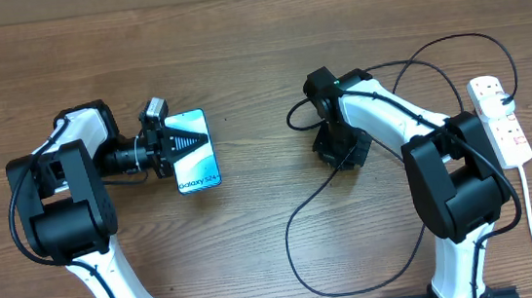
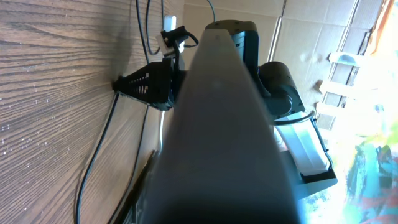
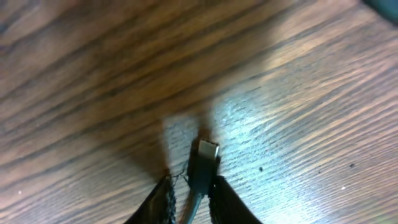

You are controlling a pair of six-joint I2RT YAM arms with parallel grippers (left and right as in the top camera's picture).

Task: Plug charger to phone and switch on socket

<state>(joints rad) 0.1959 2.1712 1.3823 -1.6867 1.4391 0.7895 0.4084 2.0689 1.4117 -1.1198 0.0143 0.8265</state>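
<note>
The left claw (image 1: 166, 145) is gripping the lit phone (image 1: 196, 154) at the left side of the desk (image 1: 237, 54), while the right claw (image 3: 191, 184) is closing around the charger (image 3: 200, 168) just behind its metal tip, close over the wood. The white power strip (image 1: 501, 119) is lying at the far right.

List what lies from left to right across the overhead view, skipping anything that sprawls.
left arm → phone → right gripper, closing around the tip of the charger → socket. The charger's loops spread too widely to place.
</note>
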